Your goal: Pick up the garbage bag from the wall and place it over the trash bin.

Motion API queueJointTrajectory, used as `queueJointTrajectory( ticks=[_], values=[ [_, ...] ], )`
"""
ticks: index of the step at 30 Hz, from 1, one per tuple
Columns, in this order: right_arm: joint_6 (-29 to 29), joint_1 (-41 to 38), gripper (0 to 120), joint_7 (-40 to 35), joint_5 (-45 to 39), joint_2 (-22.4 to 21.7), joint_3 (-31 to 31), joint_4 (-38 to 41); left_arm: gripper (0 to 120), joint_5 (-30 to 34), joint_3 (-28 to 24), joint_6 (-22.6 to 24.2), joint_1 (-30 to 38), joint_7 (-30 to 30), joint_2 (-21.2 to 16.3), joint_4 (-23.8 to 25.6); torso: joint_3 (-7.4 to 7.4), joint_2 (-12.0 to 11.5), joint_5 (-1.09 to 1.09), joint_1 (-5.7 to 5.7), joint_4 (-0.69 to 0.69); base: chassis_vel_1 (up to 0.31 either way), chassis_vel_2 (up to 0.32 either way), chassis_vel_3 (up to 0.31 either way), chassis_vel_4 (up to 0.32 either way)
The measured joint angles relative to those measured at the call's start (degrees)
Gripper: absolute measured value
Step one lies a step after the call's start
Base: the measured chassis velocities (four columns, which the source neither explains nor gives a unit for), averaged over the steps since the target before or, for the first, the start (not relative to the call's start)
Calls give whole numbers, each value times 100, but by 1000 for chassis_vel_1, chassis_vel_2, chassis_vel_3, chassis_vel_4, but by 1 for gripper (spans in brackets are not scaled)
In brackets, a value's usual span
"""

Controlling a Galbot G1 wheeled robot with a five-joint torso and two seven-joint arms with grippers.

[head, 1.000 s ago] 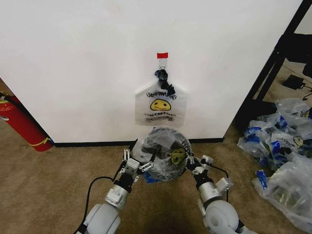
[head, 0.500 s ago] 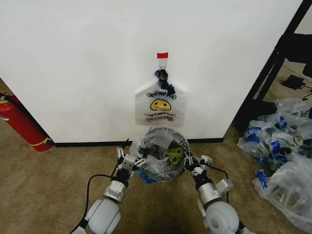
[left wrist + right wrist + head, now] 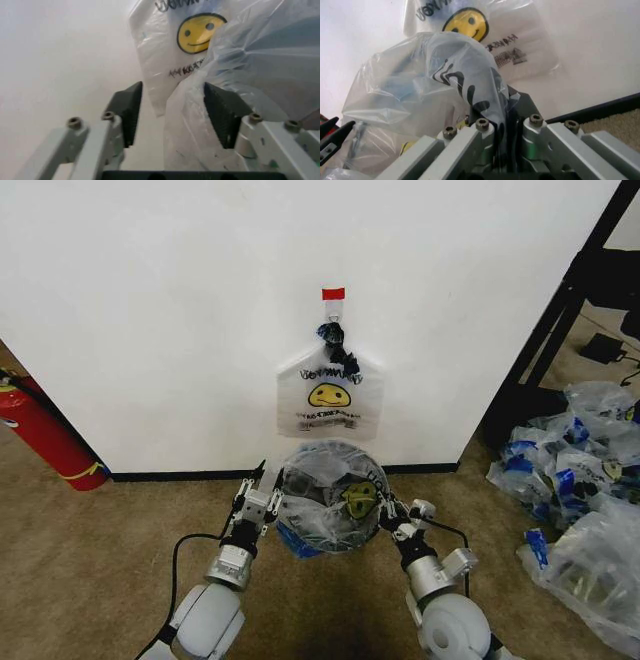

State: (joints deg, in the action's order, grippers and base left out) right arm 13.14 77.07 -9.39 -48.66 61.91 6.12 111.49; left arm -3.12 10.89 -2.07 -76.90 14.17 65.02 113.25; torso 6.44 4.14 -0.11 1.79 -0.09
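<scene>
The garbage bag (image 3: 322, 515), crinkly translucent plastic with a yellow smiley, is draped over the round black trash bin (image 3: 345, 470) on the floor in front of the wall (image 3: 150, 300). My left gripper (image 3: 262, 498) stands open at the bag's left edge. In the left wrist view its fingers (image 3: 127, 112) are spread, with loose bag plastic (image 3: 260, 71) against one pad. My right gripper (image 3: 397, 520) is shut on the bag's right edge. The right wrist view shows plastic (image 3: 450, 86) pinched between its fingers (image 3: 485, 125).
A second smiley bag (image 3: 330, 395) hangs on the hook (image 3: 333, 305) under red tape. A red fire extinguisher (image 3: 40, 430) leans at the left. Heaped clear bags (image 3: 580, 480) lie at the right beside a black frame (image 3: 560, 310). Brown carpet lies all around.
My left gripper has come off the bag's left edge and moved a little left and toward the wall. The bag now sits spread over the bin. The right gripper has barely moved.
</scene>
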Motion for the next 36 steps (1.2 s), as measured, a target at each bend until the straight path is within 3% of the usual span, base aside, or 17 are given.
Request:
queueJointTrajectory(
  ticks=[7,14,19,24,30,36],
  values=[
    [0,34,2,92,7,-36,54,-24,60,48,51,1,3,-5,-39,-5,0,0,0,0,0,0,0,0,0],
    [100,44,2,735,-22,-141,168,-181,65,396,63,-38,90,-227,-84,-164,0,0,0,0,0,0,0,0,0],
    [220,-27,2,1037,-178,-201,274,-416,84,978,136,-420,33,-935,-162,-151,0,0,0,0,0,0,0,0,0],
    [303,-108,2,1077,-217,-142,272,-682,98,1005,243,-688,-7,-1115,-136,-129,0,0,1,0,1,0,0,0,0],
    [410,-169,2,800,-165,24,148,-944,100,917,534,-682,-241,-1268,-254,75,0,0,2,0,-1,0,0,0,0],
    [476,-253,2,561,-146,184,5,-948,100,859,473,-762,-418,-1336,-302,181,0,0,2,0,3,0,0,0,0]
  ],
)
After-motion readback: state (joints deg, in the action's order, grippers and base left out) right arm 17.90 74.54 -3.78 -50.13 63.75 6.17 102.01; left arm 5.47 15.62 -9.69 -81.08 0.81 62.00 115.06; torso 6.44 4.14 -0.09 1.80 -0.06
